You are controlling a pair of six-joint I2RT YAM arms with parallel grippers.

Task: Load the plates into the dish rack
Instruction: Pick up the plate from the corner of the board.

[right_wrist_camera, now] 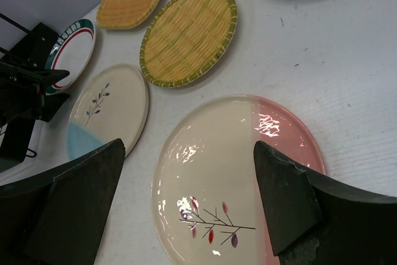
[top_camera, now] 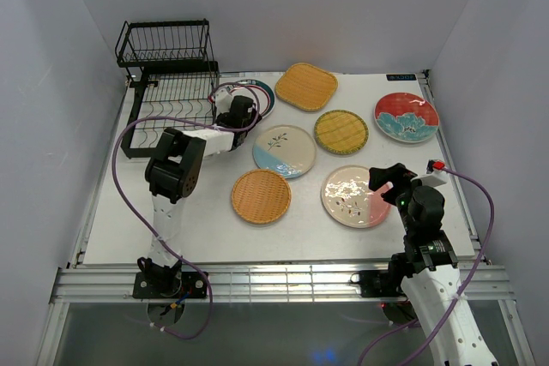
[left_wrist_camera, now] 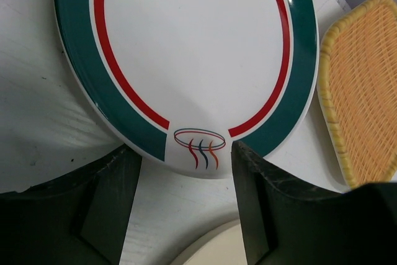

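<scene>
Top view: dish rack (top_camera: pixel 168 102) far left, green-striped plate (top_camera: pixel 264 96) just beside it on the worktop (top_camera: pixel 206 229); left wrist: left fingers (left_wrist_camera: pixel 115 200) open astride its near rim, best centred before closing; right wrist: right fingers (right_wrist_camera: pixel 74 206) open, empty, over cream-pink plate (right_wrist_camera: pixel 236 159).

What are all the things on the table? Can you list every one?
rack: one, black wire, far left corner
striped plate: one, white with green and red rings, beside the rack
square woven plate: one, orange, far middle
green-rimmed woven plate: one, yellow, right of middle
round woven plate: one, orange, near middle
floral plate: one, red and teal, far right
blue plate: one, cream and blue, middle
pink plate: one, cream and pink, near right
table: one, white, under everything
left gripper: one, black, open, at the striped plate's edge
right gripper: one, black, open, above the pink plate
</scene>
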